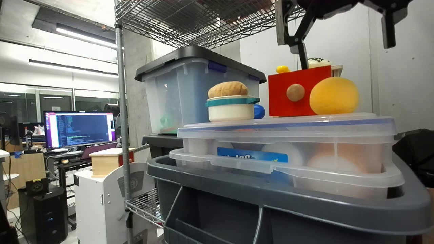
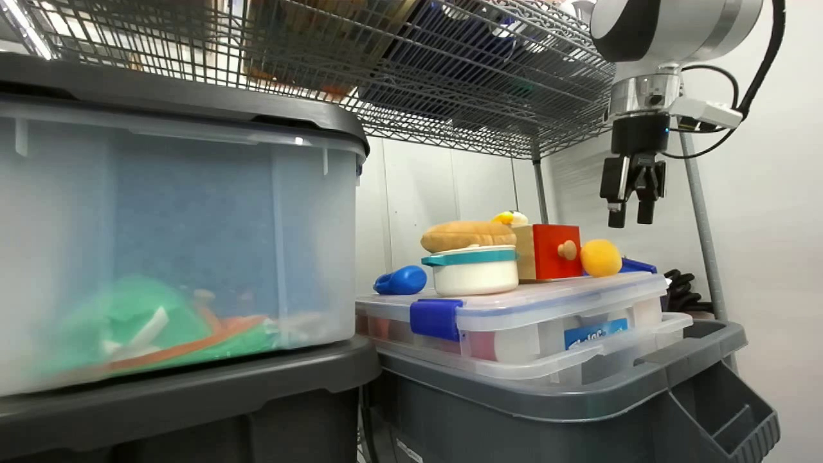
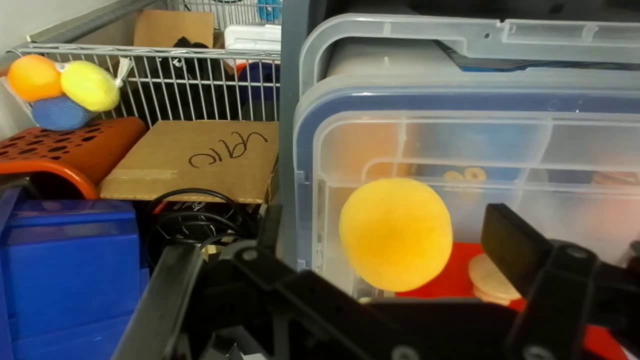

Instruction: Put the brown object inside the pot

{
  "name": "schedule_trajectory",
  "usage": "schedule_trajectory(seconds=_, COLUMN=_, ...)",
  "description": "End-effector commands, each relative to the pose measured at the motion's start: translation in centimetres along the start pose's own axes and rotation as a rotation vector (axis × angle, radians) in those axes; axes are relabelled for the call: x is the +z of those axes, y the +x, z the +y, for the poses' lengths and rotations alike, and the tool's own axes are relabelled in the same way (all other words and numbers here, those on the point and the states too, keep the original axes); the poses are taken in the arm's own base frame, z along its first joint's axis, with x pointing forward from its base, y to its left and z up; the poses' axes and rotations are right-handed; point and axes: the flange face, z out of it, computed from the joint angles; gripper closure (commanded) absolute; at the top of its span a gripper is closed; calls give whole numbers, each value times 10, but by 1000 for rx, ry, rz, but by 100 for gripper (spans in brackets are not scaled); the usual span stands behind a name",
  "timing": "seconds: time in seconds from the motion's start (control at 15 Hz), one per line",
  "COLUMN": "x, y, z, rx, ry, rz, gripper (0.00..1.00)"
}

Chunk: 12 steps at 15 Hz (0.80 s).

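Golden-brown lumpy toy bread [image 2: 468, 236] over the squat round cream pot with a teal band [image 2: 477, 276]

In both exterior views the bread lies directly above the pot, its underside meeting the pot's pale top; whether any of it sinks inside cannot be told. The pot stands upright on the worktop [image 2: 559, 307], which is the clear plastic lid of a storage box.

The black two-fingered gripper [image 2: 631, 215] hangs well above the pot and off to its right in both exterior views, at the end of the white-and-black robot arm [image 2: 675, 32]. Its fingers [image 3: 515, 245] stand apart, and in the wrist view the round yellow ball [image 3: 395, 235] shows in the gap between them. That ball rests on the worktop, right of the pot. Nearer the pot on that side is a red-fronted wooden box with a round knob [image 2: 545, 254].

In an exterior view a glossy blue rounded object [image 2: 404, 281] lies just left of the pot, and farther left is a large clear plastic bin with a dark lid [image 2: 180, 218]. A metal wire shelf [image 2: 463, 77] spans above the pot; a dark grey plastic tote [image 2: 514, 427] is below it.
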Motion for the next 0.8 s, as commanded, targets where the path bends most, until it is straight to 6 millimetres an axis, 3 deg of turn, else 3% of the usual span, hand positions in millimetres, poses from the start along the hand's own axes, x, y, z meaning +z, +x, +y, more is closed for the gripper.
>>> schedule_trajectory(seconds=0.0, x=13, y=18, z=8, rx=2, ry=4, rz=0, gripper=0)
schedule_trajectory(seconds=0.73, x=29, y=42, z=-5, rx=-13, ry=26, rz=-14, gripper=0)
